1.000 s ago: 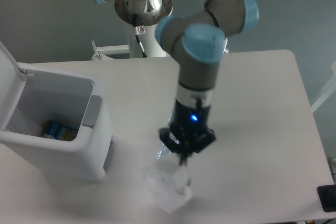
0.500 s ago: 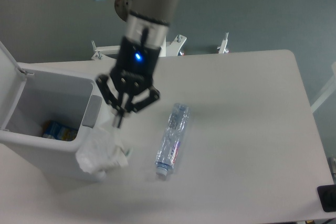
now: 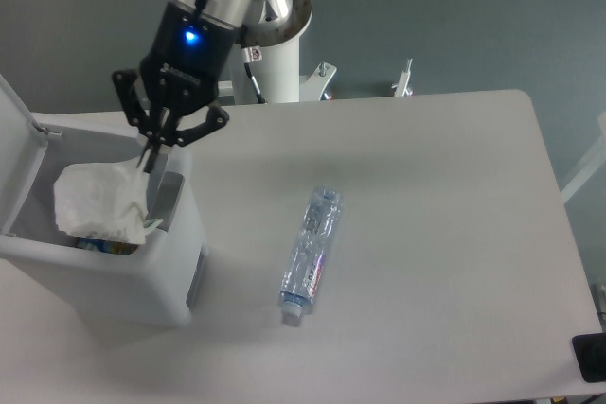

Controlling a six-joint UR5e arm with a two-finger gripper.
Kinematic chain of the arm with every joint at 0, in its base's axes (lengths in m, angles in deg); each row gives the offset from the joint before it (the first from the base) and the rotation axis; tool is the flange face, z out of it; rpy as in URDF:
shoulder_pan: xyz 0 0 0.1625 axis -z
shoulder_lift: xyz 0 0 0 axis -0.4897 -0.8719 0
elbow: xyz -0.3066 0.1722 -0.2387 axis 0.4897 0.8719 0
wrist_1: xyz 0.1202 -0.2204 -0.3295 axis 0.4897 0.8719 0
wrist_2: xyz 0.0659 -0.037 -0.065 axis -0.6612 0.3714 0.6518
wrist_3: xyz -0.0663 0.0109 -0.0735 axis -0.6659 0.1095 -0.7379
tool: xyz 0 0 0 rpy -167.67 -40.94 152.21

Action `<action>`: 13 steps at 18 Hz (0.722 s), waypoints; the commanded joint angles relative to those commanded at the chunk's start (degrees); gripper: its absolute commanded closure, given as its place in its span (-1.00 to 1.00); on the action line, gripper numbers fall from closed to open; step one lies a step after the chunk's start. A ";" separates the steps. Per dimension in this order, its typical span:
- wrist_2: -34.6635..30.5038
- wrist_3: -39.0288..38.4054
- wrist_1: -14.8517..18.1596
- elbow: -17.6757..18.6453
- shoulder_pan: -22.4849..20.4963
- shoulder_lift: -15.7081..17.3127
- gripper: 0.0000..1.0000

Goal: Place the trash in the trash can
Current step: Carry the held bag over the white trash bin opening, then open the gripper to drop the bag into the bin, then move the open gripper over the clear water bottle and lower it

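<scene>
Wrapper (image 3: 98, 201) hangs over trash can (image 3: 175, 276) opening, pinched in your hand (image 3: 151, 154); release next, then fetch bottle (image 3: 311, 254) w/ counter (image 3: 445, 234) pickup.

The scene is lit evenly and fairly brightly from above, with a cool, slightly bluish cast. Only soft, faint shadows are thrown on the table (image 3: 445, 234), the clearest being seen beside the trash can (image 3: 114, 262) and under the bottle (image 3: 311, 254). No harsh glare is seen, though the white wrapper (image 3: 95, 202) is nearly washed out and its folds are barely resolved. A blue indicator light glows on the gripper (image 3: 151, 160). The whole picture is rendered softly, with mild blur on the arm.
</scene>
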 joint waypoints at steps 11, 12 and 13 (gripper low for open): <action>-1.49 0.36 -0.35 -5.00 -2.27 -4.82 -1.00; -2.89 0.71 -0.35 -6.49 -3.15 -7.01 -1.00; -4.73 1.15 -0.27 -8.16 -4.03 -9.03 -1.00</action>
